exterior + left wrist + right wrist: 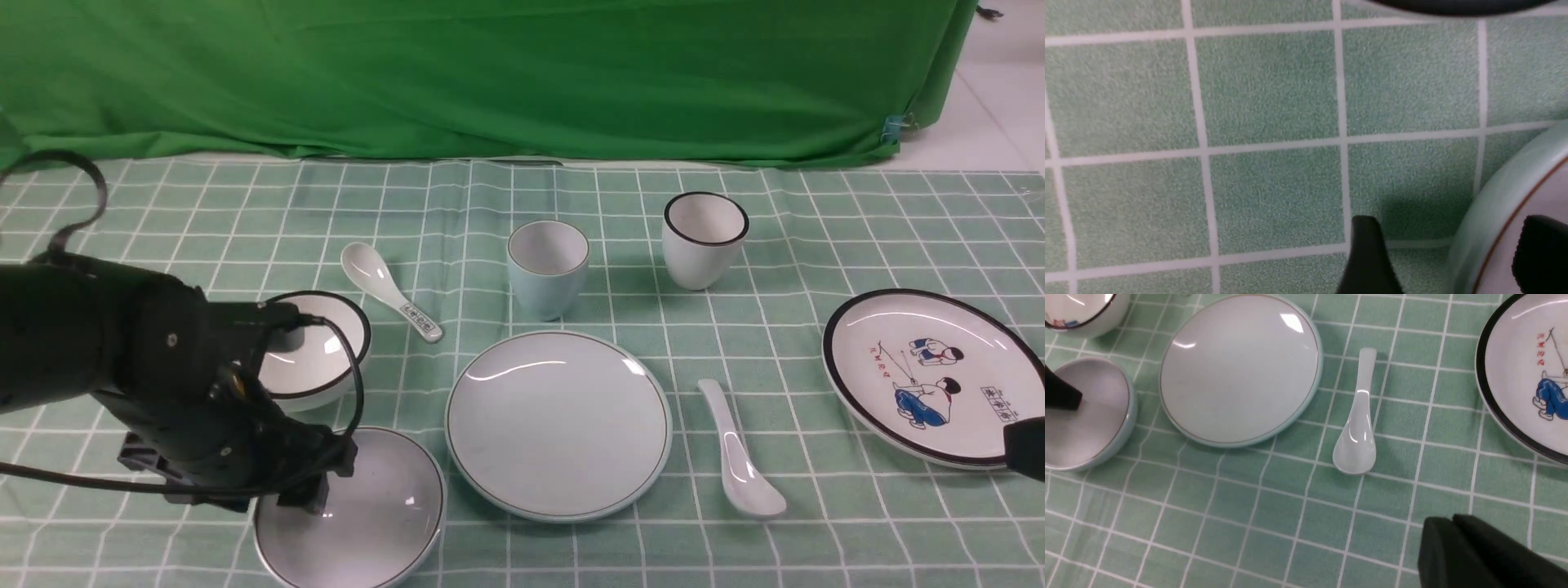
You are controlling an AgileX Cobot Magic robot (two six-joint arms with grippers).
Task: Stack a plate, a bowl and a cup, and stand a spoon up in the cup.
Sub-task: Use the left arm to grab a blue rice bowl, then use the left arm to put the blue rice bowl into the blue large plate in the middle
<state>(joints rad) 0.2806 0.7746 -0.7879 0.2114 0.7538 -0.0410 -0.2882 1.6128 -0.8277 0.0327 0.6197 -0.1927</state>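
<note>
The left gripper [309, 494] has its jaws wide astride the rim of the bowl [375, 514], one inside and one outside, ready, I'd say, to pinch it and carry it onto the plate [559, 425] just beside it. The right gripper [1447, 522], jaws pressed together on nothing, hangs off to the right of the spoon [739, 457], which lies on the desk [816, 523].
</note>
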